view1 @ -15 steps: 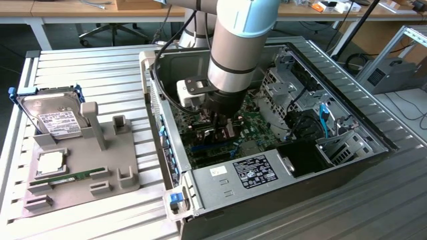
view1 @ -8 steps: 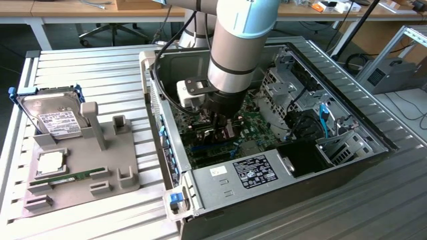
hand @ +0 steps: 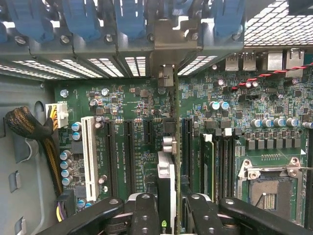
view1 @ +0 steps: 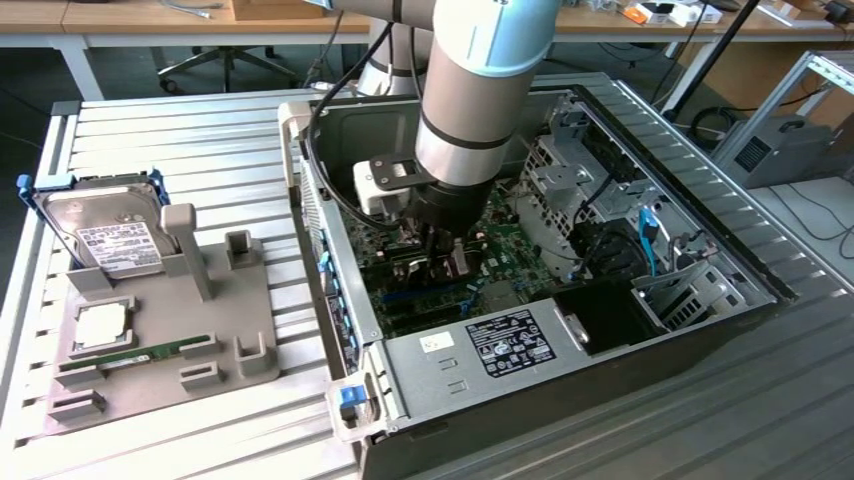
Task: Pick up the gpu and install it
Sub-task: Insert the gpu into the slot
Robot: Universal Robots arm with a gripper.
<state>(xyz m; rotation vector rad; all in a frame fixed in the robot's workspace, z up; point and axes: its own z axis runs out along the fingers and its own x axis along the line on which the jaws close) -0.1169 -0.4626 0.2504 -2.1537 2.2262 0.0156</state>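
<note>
My gripper (hand: 168, 218) is down inside the open computer case (view1: 534, 345), shut on the gpu (hand: 167, 166). In the wrist view the card appears edge-on, a thin dark board with a silvery part, running between my two black fingers (hand: 145, 213) toward the rear slot openings. It stands upright over the green motherboard (hand: 132, 98), in line with a long black expansion slot (hand: 186, 147). Whether its edge sits in the slot cannot be told. In the exterior view the gripper (view1: 445, 258) hangs over the board's middle.
Blue slot latches (hand: 129, 17) line the case's rear wall. A white slot (hand: 89, 156) and a yellow-black cable bundle (hand: 29, 125) lie to one side, the CPU socket (hand: 269, 188) to the other. Outside the case, a grey fixture (view1: 200, 330) holds a hard drive (view1: 114, 235) and a green memory stick (view1: 134, 355).
</note>
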